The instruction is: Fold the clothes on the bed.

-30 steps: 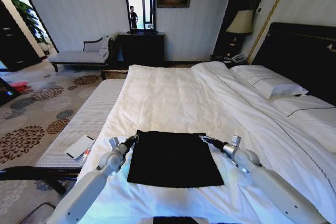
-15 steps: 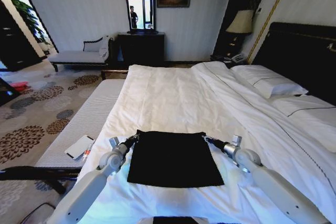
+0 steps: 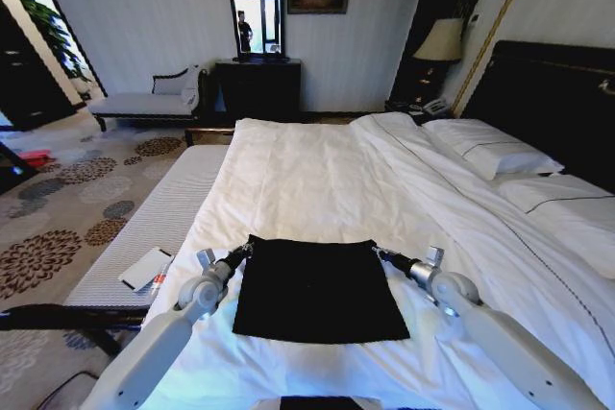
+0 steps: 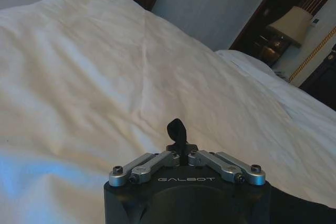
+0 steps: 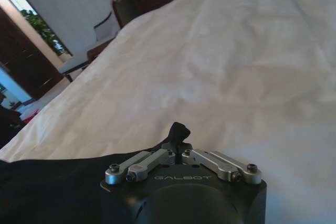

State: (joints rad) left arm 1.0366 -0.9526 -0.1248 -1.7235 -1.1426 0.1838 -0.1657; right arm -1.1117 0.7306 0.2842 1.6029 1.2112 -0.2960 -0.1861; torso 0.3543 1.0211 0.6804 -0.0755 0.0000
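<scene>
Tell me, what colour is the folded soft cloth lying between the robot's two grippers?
Plain black folded soft cloth, seen best in the head view.

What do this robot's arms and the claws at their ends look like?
Both arms are smooth pale grey tubes with rounded silver joints. The left gripper and right gripper are slim and dark. Close up, each has a black body marked GALBOT, silver metal linkage bars with bolts, and narrow black fingers.

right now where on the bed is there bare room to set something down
The white duvet is bare between the black T-shirt and the bed's far edge. It is crowded at the near end: the left end effector and right end effector pinch the shirt's far corners. Pillows fill the headboard side.
</scene>
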